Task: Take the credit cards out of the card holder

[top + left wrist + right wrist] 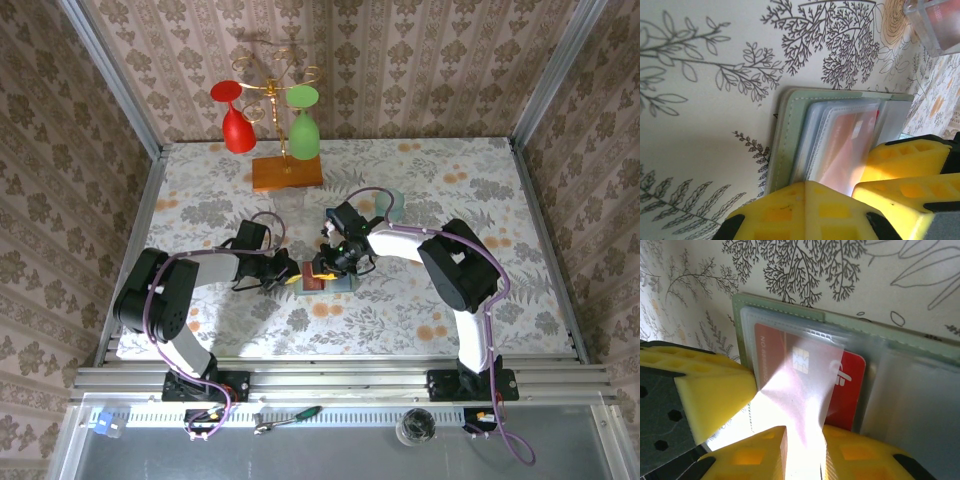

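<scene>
My left pincer (288, 271) is shut tight with nothing between its tips. It rests on the left edge of the card holder (790, 135), I judge as a weight, so the wallet won't slide or fold when the other side pulls. The holder lies open and flat on the flowered table (450, 170), between my two arms, with its pale inside and stacked plastic pockets facing up. A red credit card (847, 385) sits in a pocket, its chip showing through. To the right, my right pincer (805, 445) is narrow, its tips parted over a clear sleeve (807, 385) that lies flat over the card. That looks like sleeve, not card, so I judge no card is out yet.
</scene>
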{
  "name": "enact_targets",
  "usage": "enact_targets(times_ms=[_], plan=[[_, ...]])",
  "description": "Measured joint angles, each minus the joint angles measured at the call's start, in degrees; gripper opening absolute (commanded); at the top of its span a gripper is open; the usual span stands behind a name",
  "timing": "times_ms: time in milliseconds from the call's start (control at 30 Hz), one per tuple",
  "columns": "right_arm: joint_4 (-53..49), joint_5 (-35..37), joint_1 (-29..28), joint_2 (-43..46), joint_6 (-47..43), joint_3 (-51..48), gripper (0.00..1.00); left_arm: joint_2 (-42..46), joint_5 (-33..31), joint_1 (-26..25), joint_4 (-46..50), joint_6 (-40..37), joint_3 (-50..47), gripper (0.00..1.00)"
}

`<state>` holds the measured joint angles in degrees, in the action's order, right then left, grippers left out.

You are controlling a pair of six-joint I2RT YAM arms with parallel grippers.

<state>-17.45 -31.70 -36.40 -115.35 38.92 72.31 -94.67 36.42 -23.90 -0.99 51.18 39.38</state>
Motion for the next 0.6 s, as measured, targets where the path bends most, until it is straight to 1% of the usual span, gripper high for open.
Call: enact_targets(times_ms=[600], plan=[[-5.51,4.79,-0.24,0.61,-3.63,1.53,0.24,0.0,0.02,0.0,-0.04,0.0,0.02,0.0]])
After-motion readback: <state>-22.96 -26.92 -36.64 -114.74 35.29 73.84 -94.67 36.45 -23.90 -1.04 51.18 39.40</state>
